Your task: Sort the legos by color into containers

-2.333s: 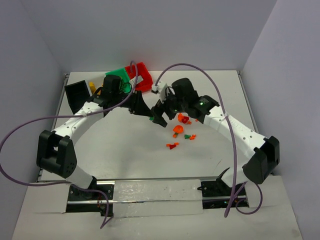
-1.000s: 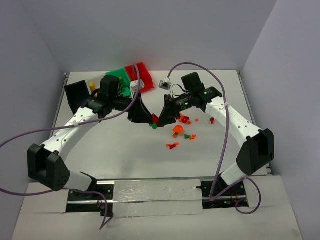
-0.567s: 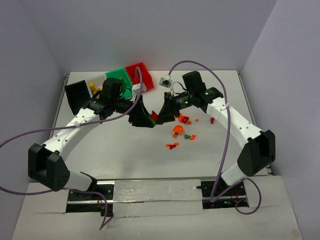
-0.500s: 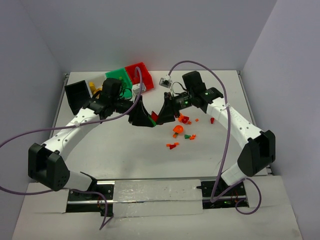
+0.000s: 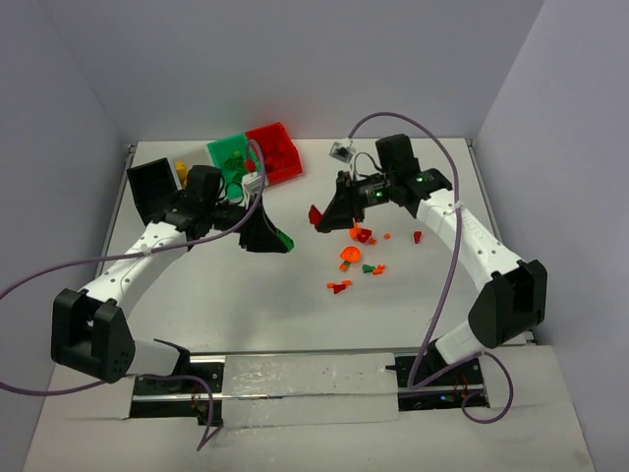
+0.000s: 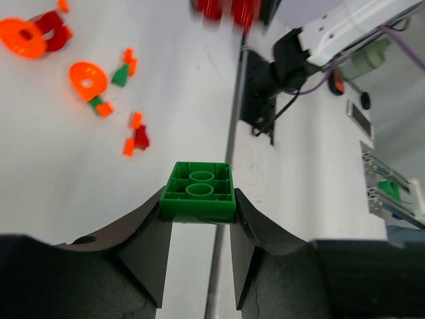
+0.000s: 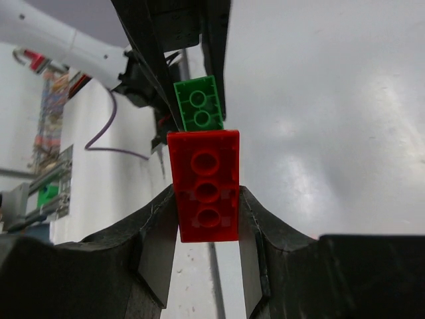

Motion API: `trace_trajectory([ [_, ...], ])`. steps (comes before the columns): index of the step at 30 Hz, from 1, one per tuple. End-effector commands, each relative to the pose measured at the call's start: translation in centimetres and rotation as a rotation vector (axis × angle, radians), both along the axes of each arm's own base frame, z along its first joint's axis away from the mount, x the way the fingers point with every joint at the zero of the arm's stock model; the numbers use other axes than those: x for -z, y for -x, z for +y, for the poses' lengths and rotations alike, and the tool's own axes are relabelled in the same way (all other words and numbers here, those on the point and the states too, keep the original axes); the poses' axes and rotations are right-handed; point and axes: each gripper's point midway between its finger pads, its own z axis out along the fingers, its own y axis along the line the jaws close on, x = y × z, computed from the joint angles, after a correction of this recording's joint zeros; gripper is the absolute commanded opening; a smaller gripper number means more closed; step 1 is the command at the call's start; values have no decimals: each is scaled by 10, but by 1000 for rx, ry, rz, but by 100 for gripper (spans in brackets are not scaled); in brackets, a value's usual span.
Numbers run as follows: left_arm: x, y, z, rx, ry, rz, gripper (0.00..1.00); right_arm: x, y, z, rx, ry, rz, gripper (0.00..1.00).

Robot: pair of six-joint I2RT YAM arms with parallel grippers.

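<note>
Sitting far back on the white table (image 5: 246,295), a green plastic bin (image 5: 230,154) neighbours a red plastic bin (image 5: 275,149); nearer, the left gripper (image 6: 198,211) clamps a small green plastic brick (image 6: 198,189), the right gripper (image 7: 206,222) a longer red plastic brick (image 7: 204,179) beside scattered orange pieces (image 5: 350,256).

Robotics lab test cell — bare grey walls (image 5: 295,59), white table (image 5: 265,310); metal mounting plate (image 5: 310,377)
</note>
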Motion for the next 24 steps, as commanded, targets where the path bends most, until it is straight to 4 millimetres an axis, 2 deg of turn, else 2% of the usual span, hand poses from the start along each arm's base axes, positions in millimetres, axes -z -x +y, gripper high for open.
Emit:
trace_trajectory([
  [1, 35, -14, 28, -44, -85, -40, 0, -54, -33, -26, 133, -62, -162, 0],
  [3, 53, -40, 43, -138, -171, -57, 0, -58, -43, -34, 174, -61, -176, 0],
  [4, 52, -57, 47, -195, -208, -96, 0, -57, -46, -35, 191, -54, -183, 0],
  [7, 48, -152, 85, -547, -380, -232, 0, -46, -56, -38, 261, -31, -173, 0],
  [10, 41, -212, 113, -744, -489, -319, 0, -36, -64, -41, 314, -7, -172, 0],
  [11, 58, -235, 126, -811, -566, -312, 0, -33, -66, -43, 332, 3, -177, 0],
  [12, 62, -261, 132, -855, -600, -307, 0, -30, -70, -46, 366, 20, -185, 0],
  [13, 57, -282, 140, -908, -619, -318, 0, -29, -72, -49, 387, 29, -195, 0],
  [14, 52, -297, 146, -947, -624, -324, 0, -29, -73, -50, 397, 32, -202, 0],
  [16, 76, -318, 151, -970, -649, -279, 0, -28, -74, -51, 411, 37, -211, 0],
  [18, 68, -339, 153, -1011, -650, -304, 3, -25, -73, -51, 414, 40, -207, 0],
  [20, 89, -355, 155, -1022, -678, -284, 16, -23, -73, -51, 414, 49, -205, 0],
  [21, 79, -360, 157, -1034, -665, -301, 16, -23, -73, -52, 417, 53, -207, 0],
  [22, 90, -366, 159, -1037, -678, -285, 31, -23, -73, -52, 419, 60, -215, 0],
  [24, 91, -374, 161, -1045, -680, -284, 47, -22, -74, -52, 425, 77, -230, 0],
])
